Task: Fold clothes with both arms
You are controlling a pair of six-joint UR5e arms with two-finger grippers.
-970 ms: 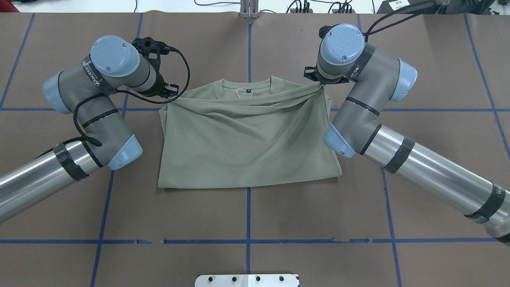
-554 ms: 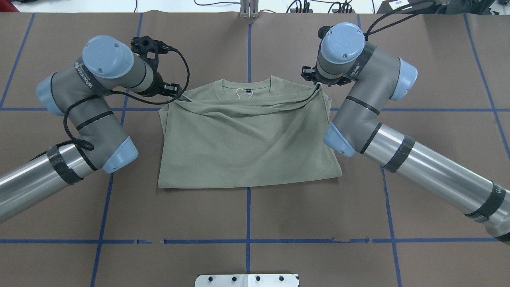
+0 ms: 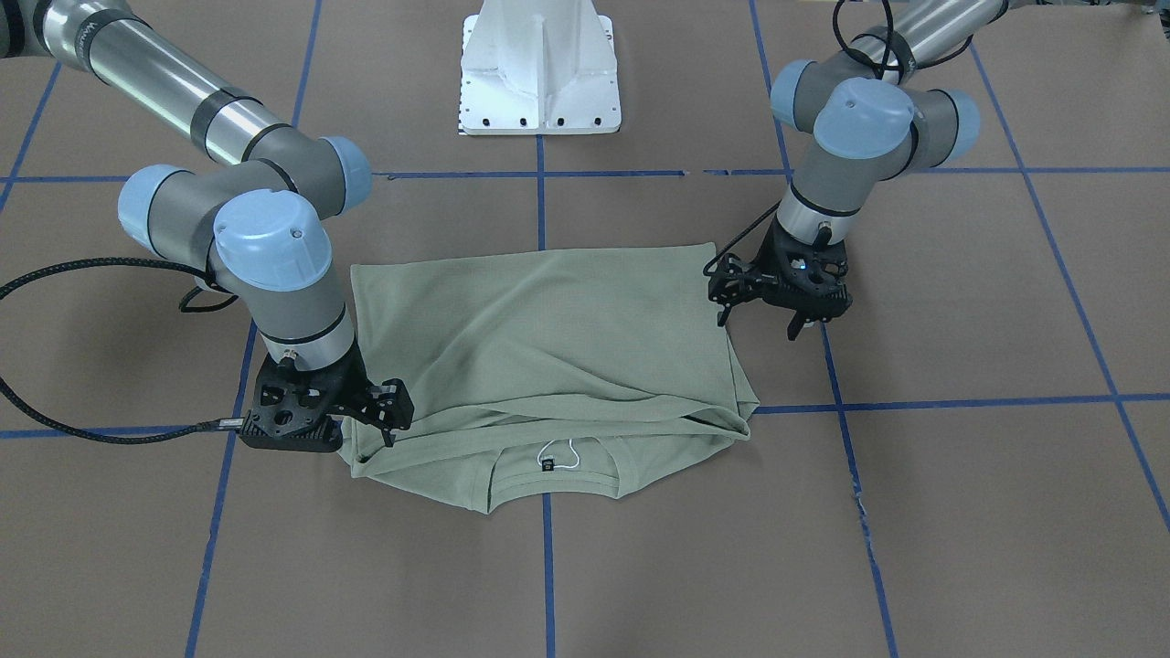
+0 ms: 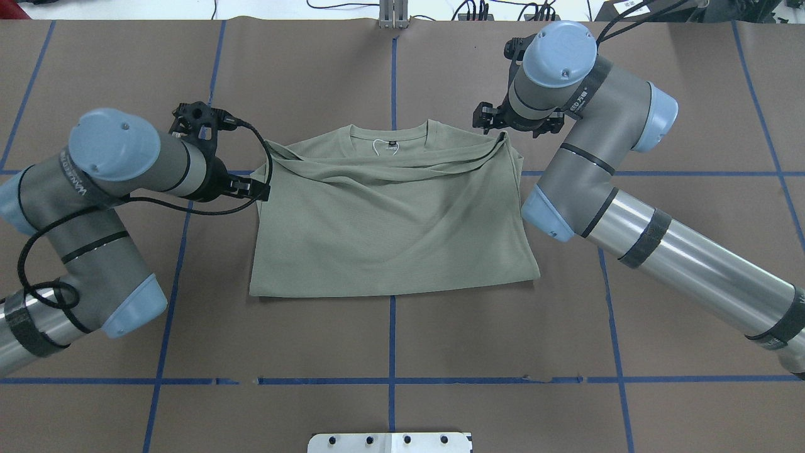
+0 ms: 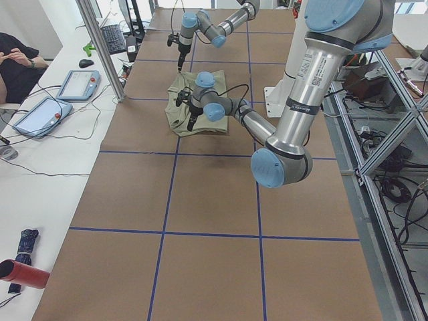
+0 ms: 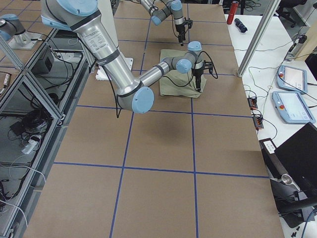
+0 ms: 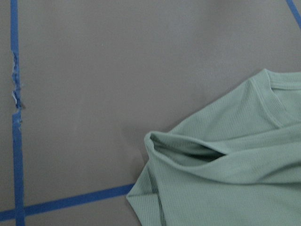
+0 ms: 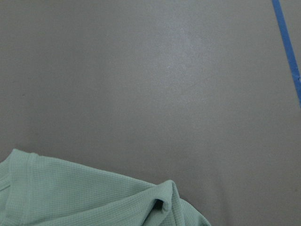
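Note:
The pale sage-green shirt [image 4: 390, 220] lies on the brown table, folded in half, with its hem edge drawn up near the round neckline and dark neck tag [image 4: 391, 144]. It also shows in the front view [image 3: 548, 338]. My left gripper [image 4: 255, 189] hangs open and empty just beside the shirt's left edge [image 3: 759, 324]. My right gripper [image 4: 512, 126] hovers open over the far right corner [image 3: 366, 425]. Both wrist views show a loose folded corner lying free on the table, in the left one [image 7: 188, 150] and the right one [image 8: 164, 197], with no fingers in sight.
The white pedestal [image 3: 539, 73] stands at the near table edge [image 4: 390, 442]. Blue tape lines [image 4: 393, 75] grid the brown mat. An operators' bench with tablets [image 5: 77, 83] and a seated person [image 5: 17, 63] runs along the far side.
Both grippers have let go of the shirt's folded corners. The left gripper has drawn back toward the robot and leftward. The right gripper has lifted slightly away. The corners now rest on the shirt.

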